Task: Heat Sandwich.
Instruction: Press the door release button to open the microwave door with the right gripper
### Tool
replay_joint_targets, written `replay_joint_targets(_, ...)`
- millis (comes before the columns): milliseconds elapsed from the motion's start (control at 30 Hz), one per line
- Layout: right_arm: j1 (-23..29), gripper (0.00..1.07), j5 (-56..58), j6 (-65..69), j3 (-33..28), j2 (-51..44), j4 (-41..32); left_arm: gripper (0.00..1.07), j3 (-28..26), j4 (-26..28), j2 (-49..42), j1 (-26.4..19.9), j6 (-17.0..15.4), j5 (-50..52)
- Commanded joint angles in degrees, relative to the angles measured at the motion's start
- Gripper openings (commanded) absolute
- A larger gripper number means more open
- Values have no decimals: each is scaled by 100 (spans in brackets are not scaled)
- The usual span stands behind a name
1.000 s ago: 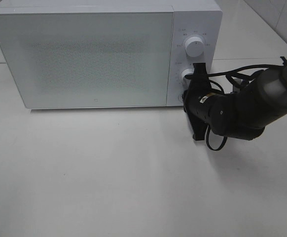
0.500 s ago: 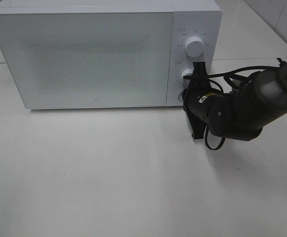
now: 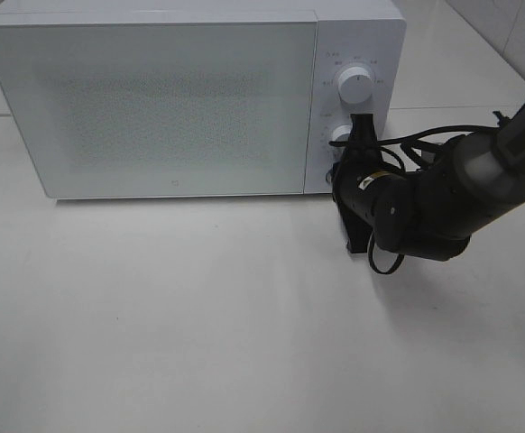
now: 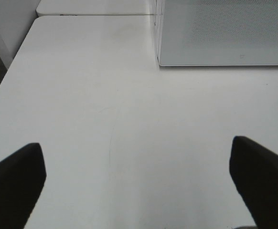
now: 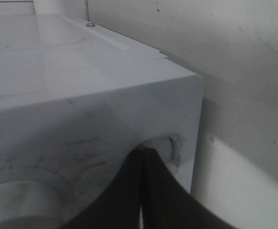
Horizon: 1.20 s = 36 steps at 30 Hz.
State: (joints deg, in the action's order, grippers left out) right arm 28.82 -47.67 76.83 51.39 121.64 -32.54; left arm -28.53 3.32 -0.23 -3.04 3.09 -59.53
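right gripper (image 3: 363,128), jaws pressed together, at the lower knob (image 3: 340,136) of the white microwave (image 3: 154,99), centre right; left gripper (image 4: 139,183) spread wide above the table (image 4: 105,95).

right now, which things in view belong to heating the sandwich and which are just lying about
Part of the job: microwave, door shut; its lower knob, with the right gripper at it, jaws shut; upper knob. The sandwich is not in view.
Just there: table; left gripper, jaws open over it; black cables.
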Motion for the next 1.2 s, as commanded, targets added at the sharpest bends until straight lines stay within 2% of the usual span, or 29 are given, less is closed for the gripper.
replay_joint_targets(33, -97, 1, -1581, -92, 561, -6, 246, 101, 23, -6, -120, -6, -34, 52)
replay_joint_targets(167, -160, 1, -1576, 17, 848, 258, 350, 101, 23, -6, -120, -6, -34, 52)
replay_joint_targets(867, -160, 1, -1186, -57, 865, 241, 350, 101, 23, -6, -120, -6, -34, 52)
replay_joint_targets(1200, -143, 1, -888, -6, 418, 46, 292, 101, 23, -6, -120, -6, -34, 52)
